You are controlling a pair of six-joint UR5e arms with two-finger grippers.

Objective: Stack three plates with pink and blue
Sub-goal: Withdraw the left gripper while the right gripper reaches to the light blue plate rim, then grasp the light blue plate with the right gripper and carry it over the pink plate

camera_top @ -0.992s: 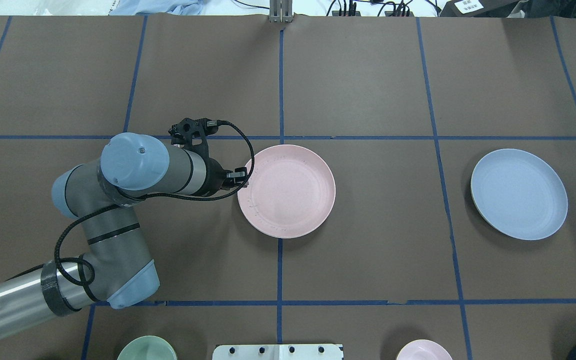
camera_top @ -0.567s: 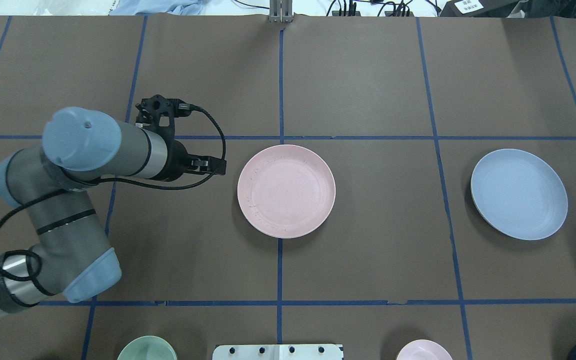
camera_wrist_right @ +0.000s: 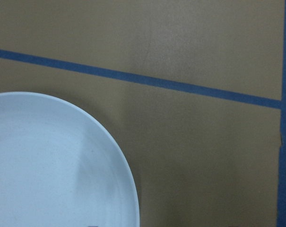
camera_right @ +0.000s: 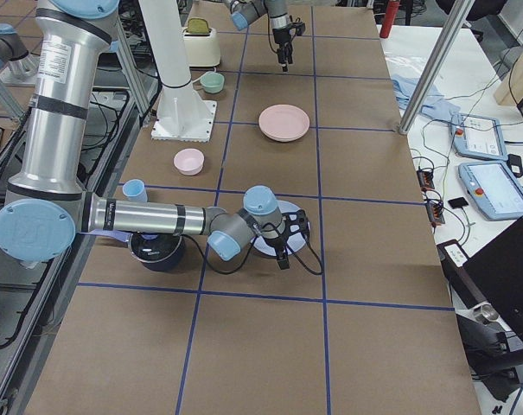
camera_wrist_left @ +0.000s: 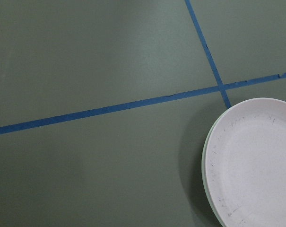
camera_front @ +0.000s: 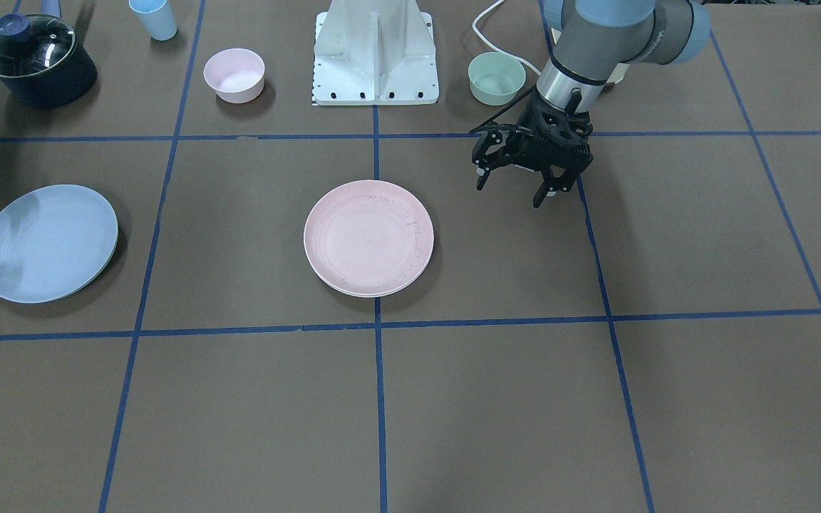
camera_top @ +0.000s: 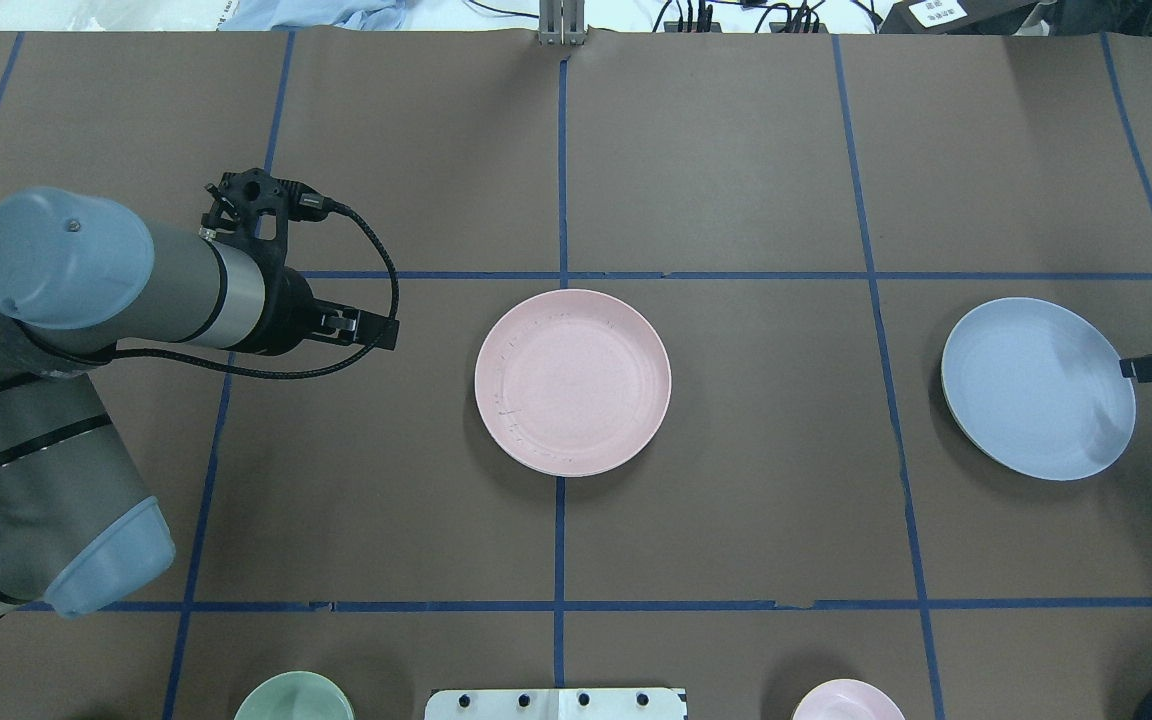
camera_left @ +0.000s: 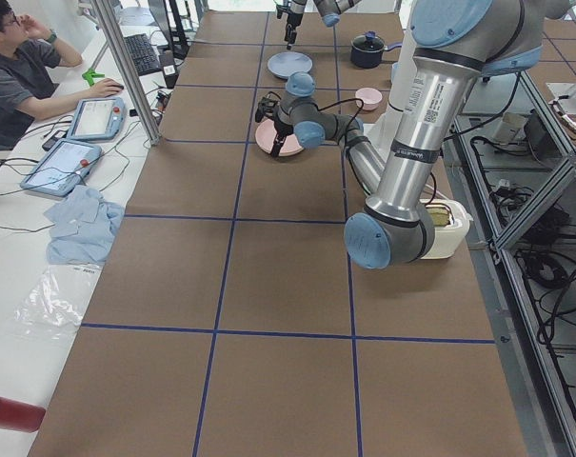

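Light blue round matte plate (camera_top: 1031, 390) lies just toward the robot's left of the right gripper (camera_top: 1141, 367), whose finger state I cannot tell; the left gripper (camera_front: 514, 187), spread open and empty, hangs well apart.

The pink plate (camera_wrist_left: 256, 165) (cut off at the lower right) lies just below crossing blue tape lines (camera_wrist_left: 221, 87), seemingly atop a second plate (camera_wrist_left: 203, 161).

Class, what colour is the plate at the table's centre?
The plate is pale pink, clearest in the overhead view.
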